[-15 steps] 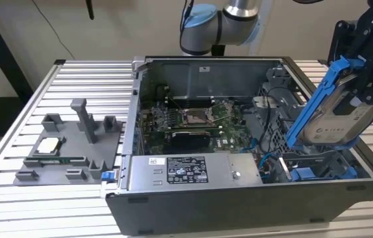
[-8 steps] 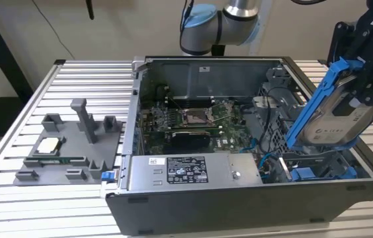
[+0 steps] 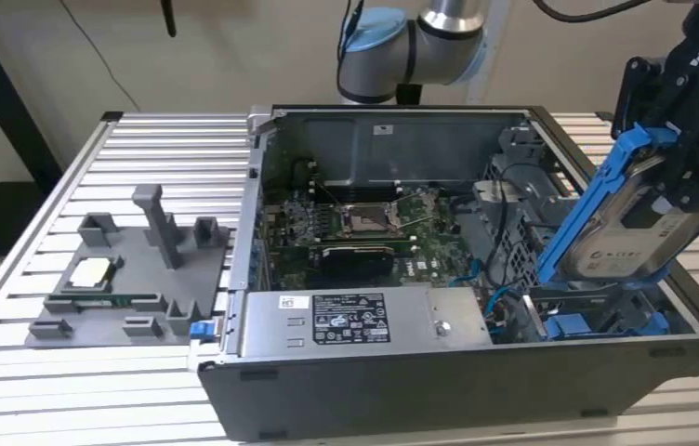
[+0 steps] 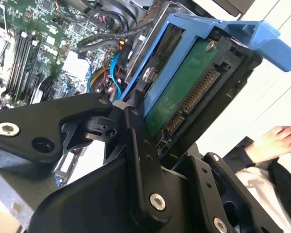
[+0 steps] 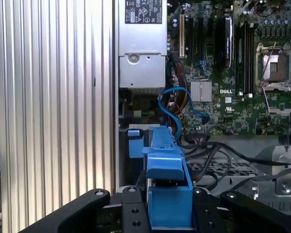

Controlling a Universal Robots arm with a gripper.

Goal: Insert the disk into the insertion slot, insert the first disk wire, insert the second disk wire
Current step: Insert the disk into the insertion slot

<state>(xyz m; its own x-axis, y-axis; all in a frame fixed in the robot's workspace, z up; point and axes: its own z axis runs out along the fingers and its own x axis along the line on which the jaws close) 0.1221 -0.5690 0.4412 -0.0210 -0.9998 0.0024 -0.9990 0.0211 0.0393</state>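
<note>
Blue-framed disk (image 3: pixel 623 243) with a white printed label hangs tilted, its upper end grasped tight between the gripper (image 3: pixel 679 186) fingers (image 4: pixel 136 136). Its lower end is at the mouth of the insertion slot (image 3: pixel 604 318), at the exterior view's right of the open case (image 3: pixel 449 390), not seated. Disk's green board side shows in the second wrist view. Grey power supply (image 3: pixel 349 321) carries a white sticker. Motherboard (image 3: pixel 362 223) lies beside the slot. Case stands on a ribbed metal surface (image 3: pixel 164 149). A person's hand (image 4: pixel 276 141) is in the second wrist view.

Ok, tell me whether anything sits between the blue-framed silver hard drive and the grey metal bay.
Nothing visible does. The black gripper holds the silver-grey disk in its blue frame tilted above the grey sheet-metal bay; blue cables lie beside the bay, not under the disk.
</note>
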